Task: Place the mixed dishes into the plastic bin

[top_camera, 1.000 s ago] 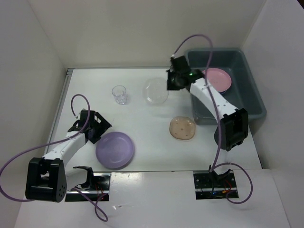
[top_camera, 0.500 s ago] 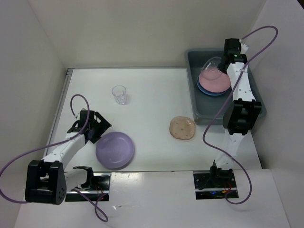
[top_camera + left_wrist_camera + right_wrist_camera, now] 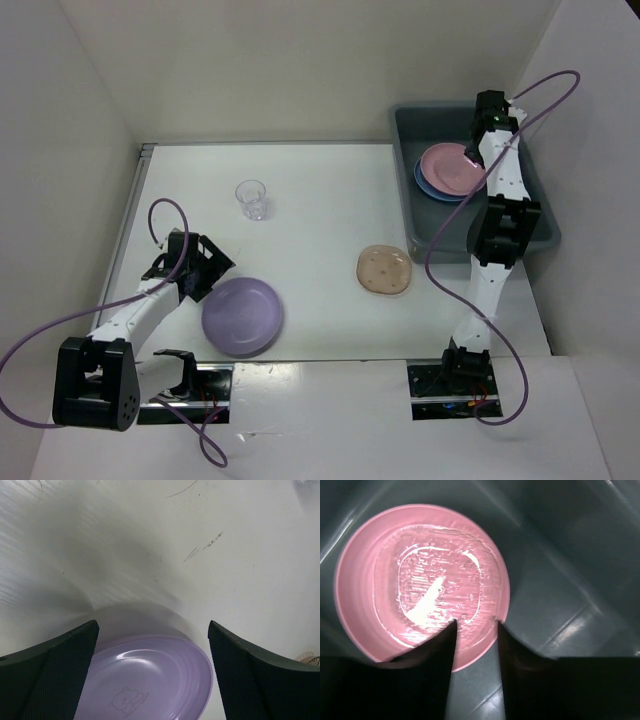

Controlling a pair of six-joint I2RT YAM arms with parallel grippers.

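My right tool [image 3: 475,625] hangs inside the bin [image 3: 530,190], at 2 o'clock on the bench [image 3: 330,240]. Its jaws are slightly parted over the 3 o'clock rim of the clear plate [image 3: 437,587], and I judge that plate let go. It lies flat, nested in the pink plate [image 3: 357,580], which sits on a blue one [image 3: 422,180]. To finish the drop well, I hold the jaws apart and rise straight up, so neither pad catches the clear rim and tips the stack. Only once above the bin wall do I swing toward 8 o'clock for the brown plate [image 3: 385,270]. My left tool [image 3: 152,625] is spread wide and empty above the purple plate [image 3: 150,685]. The cup [image 3: 251,199] waits at 11 o'clock.
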